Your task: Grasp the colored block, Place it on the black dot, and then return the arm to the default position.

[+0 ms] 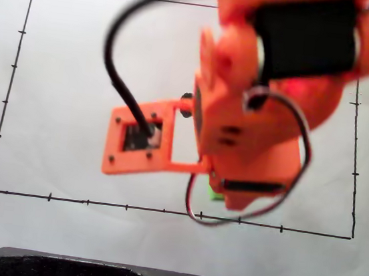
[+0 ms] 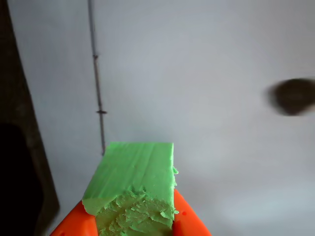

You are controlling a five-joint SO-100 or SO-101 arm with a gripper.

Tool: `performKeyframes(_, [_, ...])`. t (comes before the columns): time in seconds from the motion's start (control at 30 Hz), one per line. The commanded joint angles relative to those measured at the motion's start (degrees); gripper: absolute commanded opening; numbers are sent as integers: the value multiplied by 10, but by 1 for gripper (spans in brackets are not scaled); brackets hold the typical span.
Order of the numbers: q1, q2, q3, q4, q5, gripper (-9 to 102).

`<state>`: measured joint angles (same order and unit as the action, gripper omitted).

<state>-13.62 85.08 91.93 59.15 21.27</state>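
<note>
- Neon-green cube with rough face [image 2: 133,191] is clamped between the orange plastic gripper [image 2: 133,223] fingers.
- Round black ink dot [image 2: 294,96] is seen well apart, rightward in wrist view.
- Risk: off-dot placement if released early.

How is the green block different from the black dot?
The colored block is bright green, while the black dot is dark. The block is a chunky solid shape with a rough, scratched face; the dot is a flat blot on the white paper. In the wrist view the block sits between the orange fingers of the gripper, while the dot lies apart, off to the right. The block looks sharp; the dot looks blurred.
</note>
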Motion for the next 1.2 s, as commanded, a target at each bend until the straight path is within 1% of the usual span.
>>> performKeyframes(0.0, [11, 82, 48, 3, -16, 10])
performKeyframes(0.23, [40, 155, 161, -4, -66, 10])
performKeyframes(0.53, [70, 191, 229, -5, -123, 11])
performKeyframes(0.97, [98, 206, 323, -48, -160, 11])
performKeyframes(1.17, [105, 198, 330, -61, -158, 12])
